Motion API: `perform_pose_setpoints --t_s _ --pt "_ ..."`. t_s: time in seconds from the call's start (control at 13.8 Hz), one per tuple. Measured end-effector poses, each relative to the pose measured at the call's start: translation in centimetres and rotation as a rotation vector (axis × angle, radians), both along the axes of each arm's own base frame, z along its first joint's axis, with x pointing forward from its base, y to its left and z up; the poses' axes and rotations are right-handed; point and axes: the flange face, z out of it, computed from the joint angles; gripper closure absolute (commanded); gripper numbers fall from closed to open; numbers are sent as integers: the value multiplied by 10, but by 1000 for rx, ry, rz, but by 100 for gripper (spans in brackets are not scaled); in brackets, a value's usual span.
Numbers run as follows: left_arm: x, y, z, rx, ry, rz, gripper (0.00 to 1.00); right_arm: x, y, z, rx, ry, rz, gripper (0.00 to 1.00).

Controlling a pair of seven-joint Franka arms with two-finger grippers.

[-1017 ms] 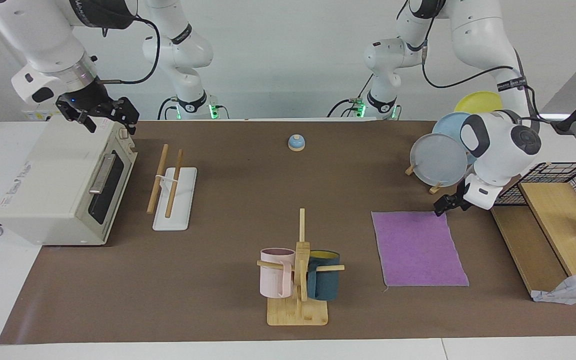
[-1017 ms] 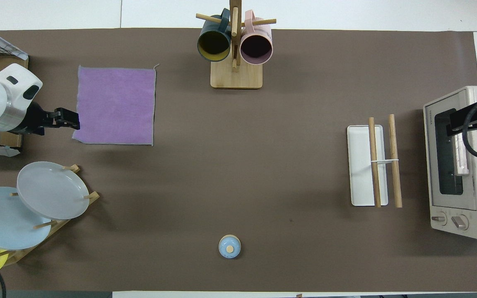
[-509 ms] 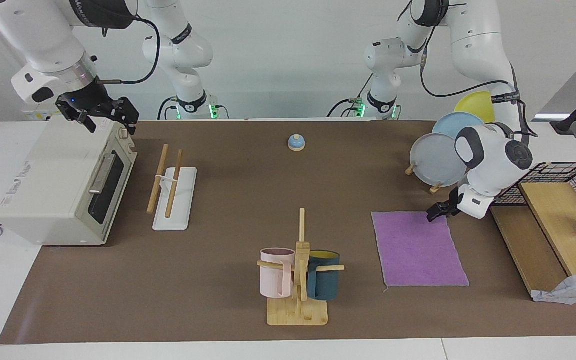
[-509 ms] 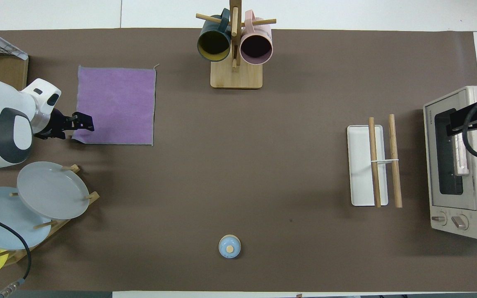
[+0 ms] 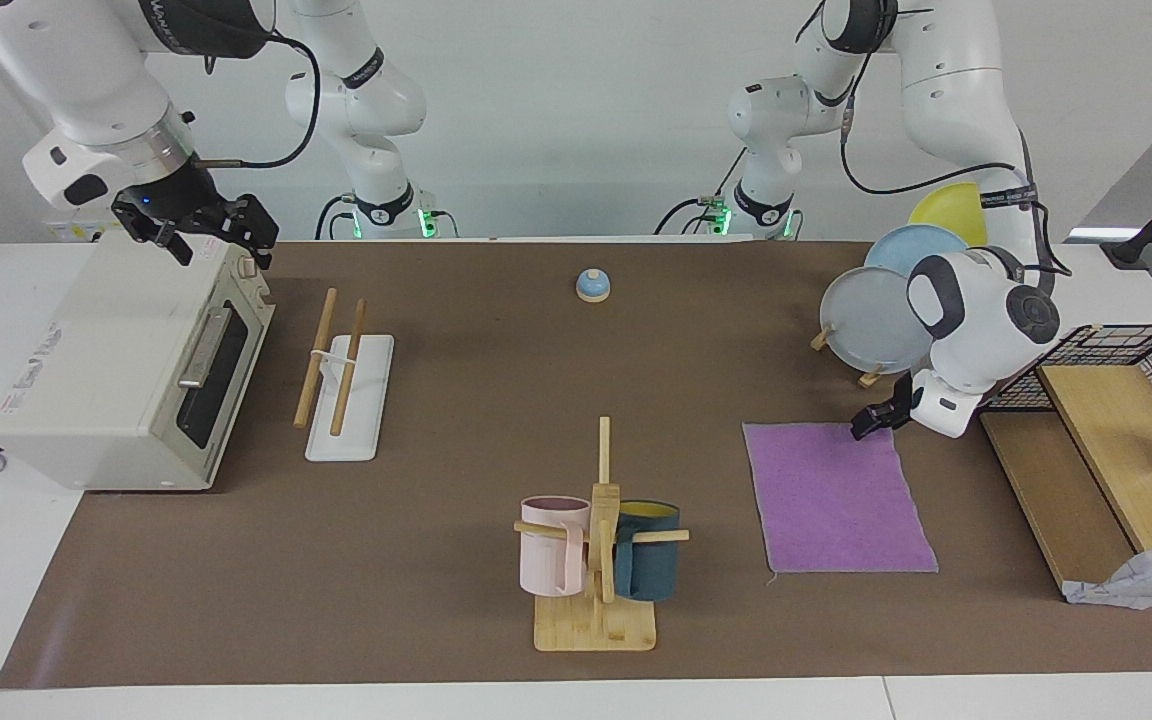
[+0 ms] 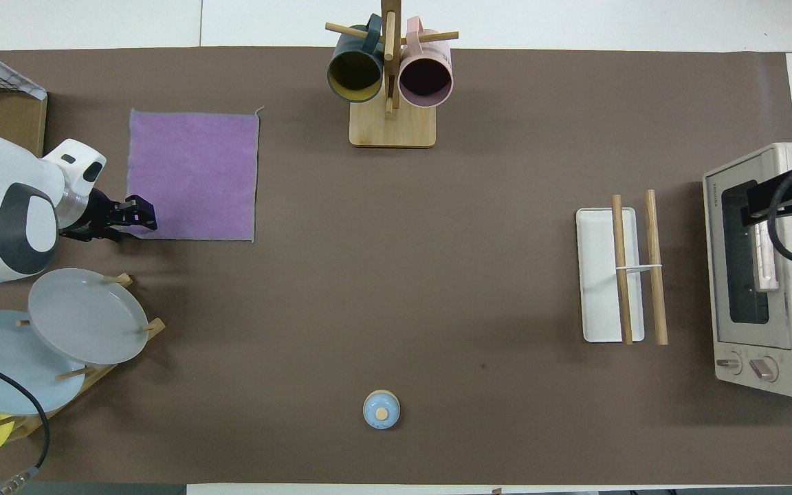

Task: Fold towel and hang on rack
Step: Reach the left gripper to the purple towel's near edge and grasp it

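The towel (image 5: 836, 495) (image 6: 193, 175) lies flat on the brown mat, purple face up, toward the left arm's end of the table. My left gripper (image 5: 866, 425) (image 6: 143, 214) is low at the towel's corner nearest the robots, at the left arm's end, pointing in over that corner. The rack (image 5: 341, 370) (image 6: 633, 268), two wooden rods on a white base, rests toward the right arm's end, beside the toaster oven. My right gripper (image 5: 211, 240) (image 6: 791, 199) waits open over the toaster oven, holding nothing.
A toaster oven (image 5: 126, 370) stands at the right arm's end. The mug tree (image 5: 598, 540) with pink and blue mugs is mid-table, farther from the robots. A plate stand (image 5: 871, 320), a wooden shelf with a wire basket (image 5: 1106, 420) and a small blue bell (image 5: 592, 286) are also here.
My left gripper has swung in from beside the towel's edge onto its near corner and has narrowed. The right arm has not moved.
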Motion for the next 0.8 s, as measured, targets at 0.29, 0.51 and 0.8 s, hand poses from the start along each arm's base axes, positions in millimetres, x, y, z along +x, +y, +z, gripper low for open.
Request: perform_pose_setpoints --t_s 0.29,0.51,0.8 --pt "-1 0 1 0 2 3 58 0 0 0 0 0 0 0" --pt "-1 1 2 0 2 4 77 0 0 0 0 0 0 0" --pt "0 0 2 -1 0 -8 43 0 0 0 0 0 0 0"
